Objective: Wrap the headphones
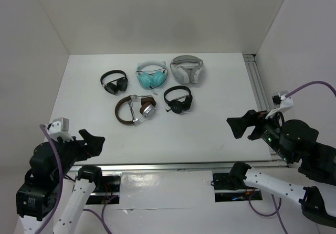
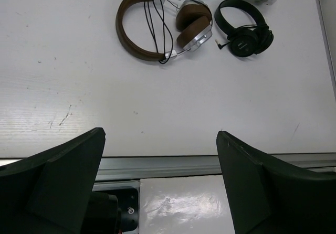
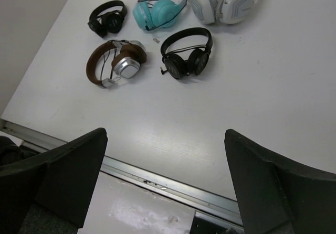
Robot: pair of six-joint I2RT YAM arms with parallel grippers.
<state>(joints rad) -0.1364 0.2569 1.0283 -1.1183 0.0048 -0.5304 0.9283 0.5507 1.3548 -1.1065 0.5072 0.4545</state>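
Observation:
The headphones (image 1: 135,109) with brown headband, brown pads and silver cups lie flat on the white table, their thin black cable draped loosely across the band. They also show in the left wrist view (image 2: 163,27) and the right wrist view (image 3: 114,63). My left gripper (image 1: 93,142) is open and empty over the table's near left edge, well short of them. My right gripper (image 1: 240,126) is open and empty at the near right, also far from them. In the wrist views both left gripper (image 2: 160,139) and right gripper (image 3: 165,137) hold nothing.
A small black pair (image 1: 114,81), a teal pair (image 1: 152,76) and a white-grey pair (image 1: 186,68) lie behind the brown ones. Another black pair (image 1: 178,98) lies just right of them. A metal rail (image 1: 257,84) runs along the right side, another (image 1: 173,166) along the front.

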